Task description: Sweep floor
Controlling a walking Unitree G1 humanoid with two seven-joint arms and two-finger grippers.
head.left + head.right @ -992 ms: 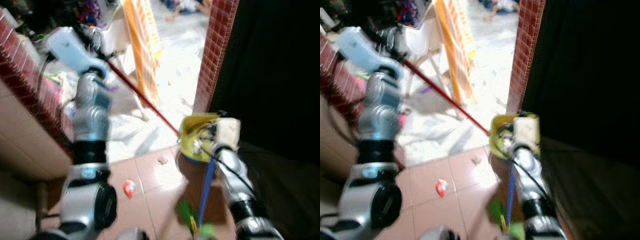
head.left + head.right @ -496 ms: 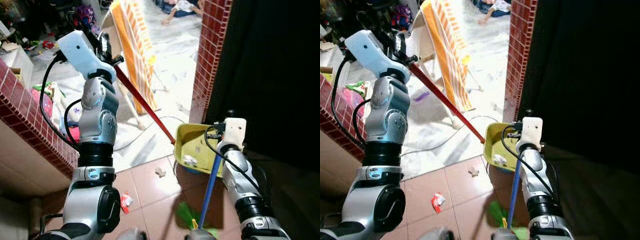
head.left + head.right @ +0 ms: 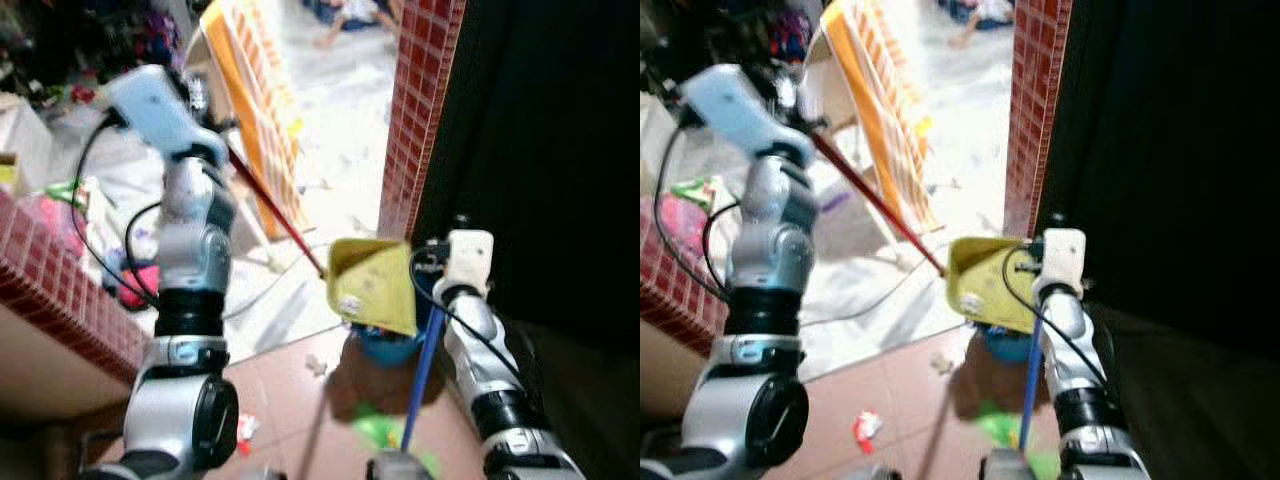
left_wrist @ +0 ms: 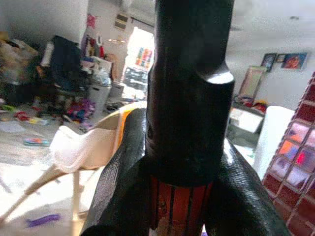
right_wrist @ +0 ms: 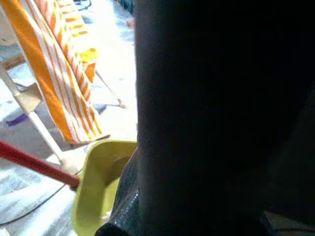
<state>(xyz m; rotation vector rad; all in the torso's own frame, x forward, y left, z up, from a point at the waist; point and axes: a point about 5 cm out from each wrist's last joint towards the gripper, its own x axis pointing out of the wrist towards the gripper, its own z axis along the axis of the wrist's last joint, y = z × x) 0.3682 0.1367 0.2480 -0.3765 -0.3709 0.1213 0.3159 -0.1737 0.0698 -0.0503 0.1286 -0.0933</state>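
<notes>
The left gripper (image 4: 182, 196) is seen closed around the red dustpan handle (image 3: 275, 215); in the left wrist view both black fingers (image 4: 120, 182) press against the handle's sides just below its black end cap (image 4: 189, 88). The gripper is held high, and the handle runs from it down and toward the robot's right, ending at the yellow dustpan (image 3: 375, 285).

The right gripper (image 3: 440, 275) is placed at the dustpan's near right edge, next to the white wrist housing. Whether its fingers are spread or closed cannot be told: the right wrist view is largely blocked by a dark shape, with the yellow pan and the lower end of the red handle visible beside it. A blue pole (image 3: 422, 375) descends from just beneath this gripper toward the floor.

The dustpan is held off the floor and tilted, with small pale scraps (image 3: 350, 303) inside it. A blue object (image 3: 385, 347) is seen directly below the pan.

On the reddish floor tiles (image 3: 890, 390) below and to the left of the right gripper, a pale scrap (image 3: 316, 365), a red-and-white wrapper (image 3: 867, 426) and a green item (image 3: 380, 430) are noted. Beyond the dustpan stand a red brick pillar (image 3: 420, 110) and an orange-striped folding chair (image 3: 262, 100).
</notes>
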